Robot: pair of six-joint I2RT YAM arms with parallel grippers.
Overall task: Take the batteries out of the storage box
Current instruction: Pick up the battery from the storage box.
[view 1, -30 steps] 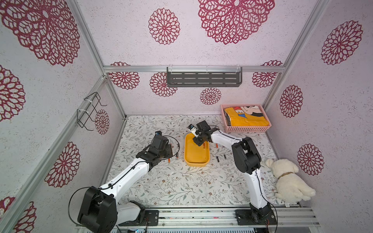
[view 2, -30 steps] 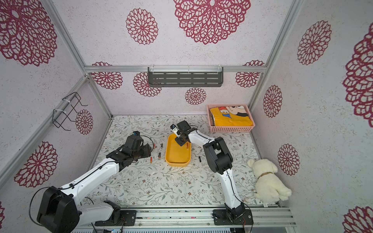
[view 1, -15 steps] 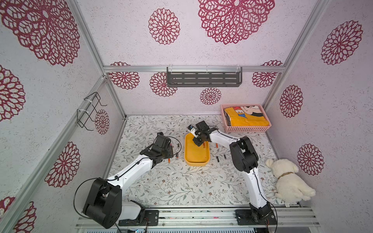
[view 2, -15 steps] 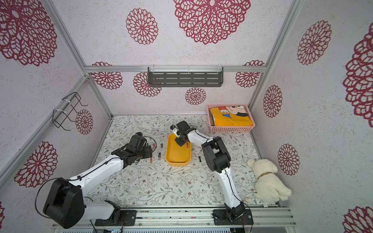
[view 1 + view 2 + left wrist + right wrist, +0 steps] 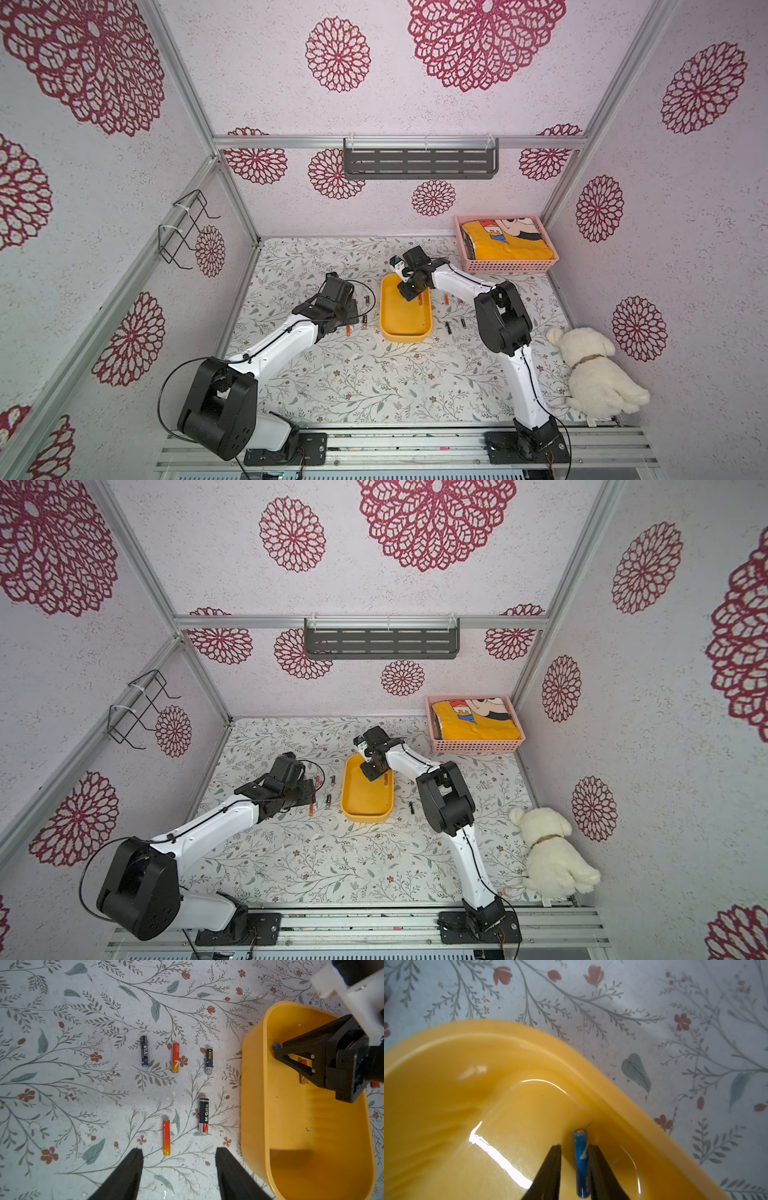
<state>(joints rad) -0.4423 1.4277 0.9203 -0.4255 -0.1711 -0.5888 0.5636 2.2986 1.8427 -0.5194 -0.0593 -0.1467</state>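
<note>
Within a second, we saw the left arm [image 5: 286,336] swing nearer the shallow yellow-orange plastic storage box [image 5: 405,322], while the right tool [image 5: 574,1145] kept to its far end. That tool's fingers stood slightly apart astride a slim blue battery [image 5: 581,1163], one finger touching it. The battery's long axis ran along the fingers, its flat end toward the corner wall. An orange battery [image 5: 303,1079] also lay inside. The left tool [image 5: 178,1150] hung spread and empty over the floral counter [image 5: 62,1088], where five batteries [image 5: 175,1057] lay parallel to the box.
</note>
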